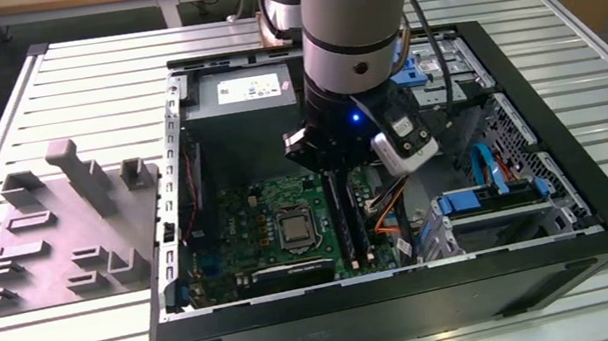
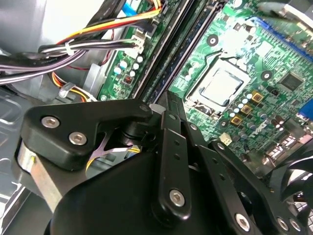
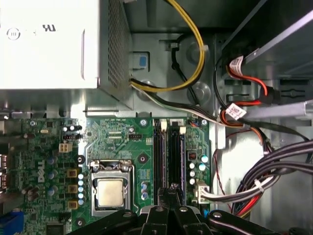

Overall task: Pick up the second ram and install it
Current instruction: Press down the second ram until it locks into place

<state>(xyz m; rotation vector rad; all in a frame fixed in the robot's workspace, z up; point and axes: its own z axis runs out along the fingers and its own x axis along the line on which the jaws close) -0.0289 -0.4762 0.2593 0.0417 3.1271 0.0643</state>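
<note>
One ram point(image 3: 182, 161) seated in slot, just beyond end effector point(image 3: 168, 193).

The second ram point(image 3: 176, 161) is a long, thin dark strip standing on edge among the black slot rails point(image 3: 159, 156) (beside the processor socket). It runs lengthwise along the green motherboard point(image 3: 122, 142).

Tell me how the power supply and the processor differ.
The power supply is a big box; the processor is a small flat square. The power supply sits beside the motherboard; the processor sits in a socket on it. Yellow and black cables leave the power supply, none the processor. Both are pale metal.
</note>
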